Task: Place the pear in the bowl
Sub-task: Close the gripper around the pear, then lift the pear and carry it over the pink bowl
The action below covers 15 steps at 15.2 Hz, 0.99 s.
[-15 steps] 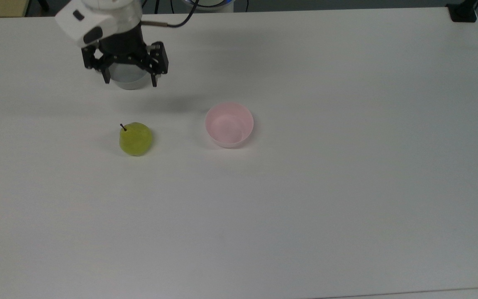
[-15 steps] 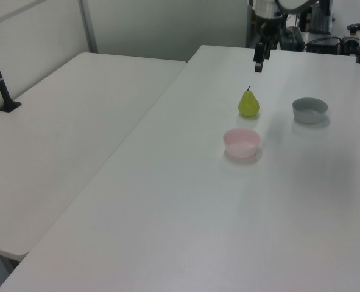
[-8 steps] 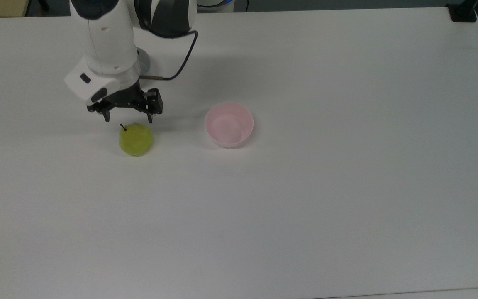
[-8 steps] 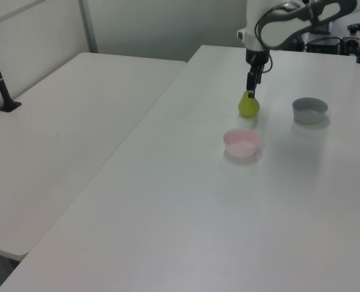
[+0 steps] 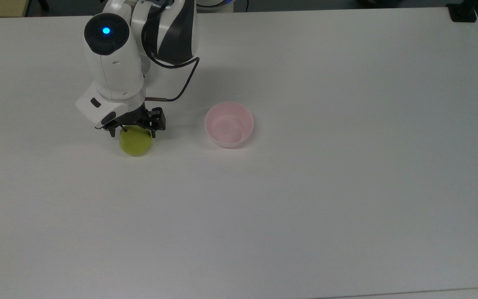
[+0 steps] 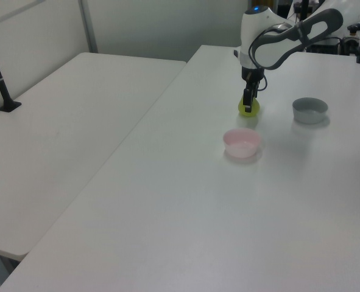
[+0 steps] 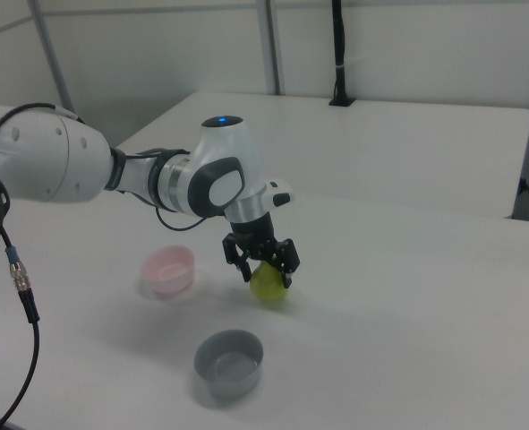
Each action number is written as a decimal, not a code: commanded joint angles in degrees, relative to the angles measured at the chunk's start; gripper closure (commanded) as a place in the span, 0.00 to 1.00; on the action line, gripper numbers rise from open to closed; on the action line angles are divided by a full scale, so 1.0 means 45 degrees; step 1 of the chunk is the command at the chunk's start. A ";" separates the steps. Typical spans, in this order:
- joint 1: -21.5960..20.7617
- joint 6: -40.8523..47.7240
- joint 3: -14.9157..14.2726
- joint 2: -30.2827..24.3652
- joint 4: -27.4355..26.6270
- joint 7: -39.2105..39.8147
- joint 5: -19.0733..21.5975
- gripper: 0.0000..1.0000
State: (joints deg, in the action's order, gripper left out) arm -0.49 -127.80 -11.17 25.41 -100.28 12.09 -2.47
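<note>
pear point(image 5: 135, 142) — between spread claw point(image 5: 132, 132) fingers

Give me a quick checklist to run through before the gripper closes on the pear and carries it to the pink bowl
1. Gripper open, one finger on each side of the pear: ok.
2. Pear standing on the table, not yet lifted: ok.
3. Fingers low enough on the pear's body for a firm hold: cannot tell.
4. Pink bowl upright with nothing in it: ok.
5. Bare table between pear and pink bowl: ok.
6. Grey bowl apart from the pink bowl, out of the straight path: ok.
</note>
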 commanded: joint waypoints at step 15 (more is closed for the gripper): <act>-0.1739 0.3729 0.0177 -0.3691 -0.0020 -0.1408 0.0021 0.51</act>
State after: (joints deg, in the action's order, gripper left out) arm -2.56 -114.60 -10.32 12.99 -98.18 11.69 -2.38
